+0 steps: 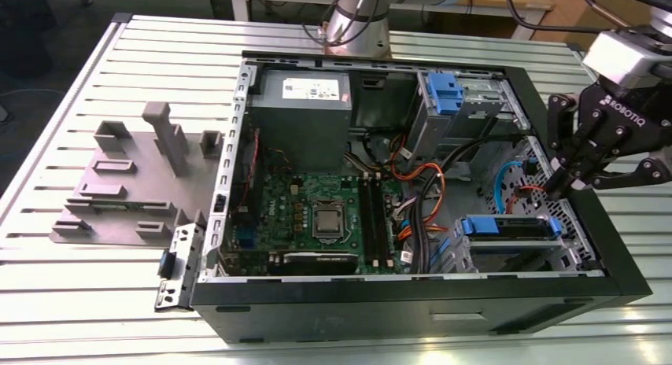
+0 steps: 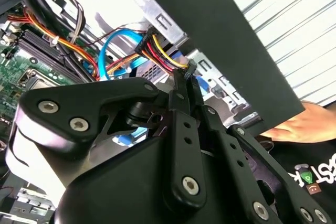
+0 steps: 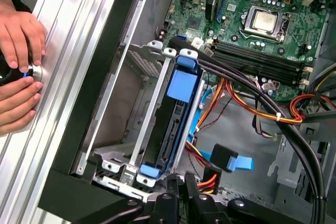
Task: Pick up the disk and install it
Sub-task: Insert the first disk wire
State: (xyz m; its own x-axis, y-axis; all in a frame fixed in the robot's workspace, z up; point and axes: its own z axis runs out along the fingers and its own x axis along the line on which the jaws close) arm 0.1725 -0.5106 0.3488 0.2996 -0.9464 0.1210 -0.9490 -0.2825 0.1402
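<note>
The disk sits in the drive cage at the near corner of the open computer case, on the exterior view's right. Its blue rails and blue tab face up, and its dark edge runs down into the cage. My gripper hangs just over the case's wall, above the disk. In the second wrist view its fingertips are pressed together on the black plug of a red, yellow and black power cable. A blue data cable plug lies loose beside it.
A motherboard fills the case floor, with a grey power supply box and an upright cage with a blue latch at the back. Cable bundles cross near the cage. A person's hands rest outside the case. A grey fixture stands on the table.
</note>
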